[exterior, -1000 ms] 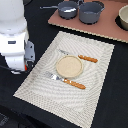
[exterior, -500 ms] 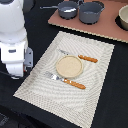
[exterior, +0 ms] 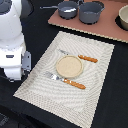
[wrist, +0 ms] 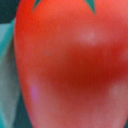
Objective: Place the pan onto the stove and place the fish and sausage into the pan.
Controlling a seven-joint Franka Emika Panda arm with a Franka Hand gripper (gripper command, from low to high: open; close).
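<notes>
In the exterior view the blue-grey pan (exterior: 67, 9) sits at the far left corner of the pinkish stove (exterior: 102, 27), its thin handle pointing to the exterior view's left. A small white piece inside the pan looks like the fish (exterior: 67, 9). My white arm (exterior: 12, 45) stands at the exterior view's left, beside the placemat; its fingers are hidden. The wrist view is filled by a glossy red rounded lump, green at its top (wrist: 65, 70), very close to the camera. No fingers show there, so I cannot tell whether it is held.
A deeper grey pot (exterior: 91, 11) stands on the stove beside the pan. A pale bowl (exterior: 123, 17) is at the stove's right end. The striped placemat (exterior: 35, 80) holds a tan plate (exterior: 68, 66), a fork (exterior: 62, 80) and a knife (exterior: 80, 56).
The arm has moved clearly toward the near side at the exterior view's left. The pan, pot and placemat things have not moved.
</notes>
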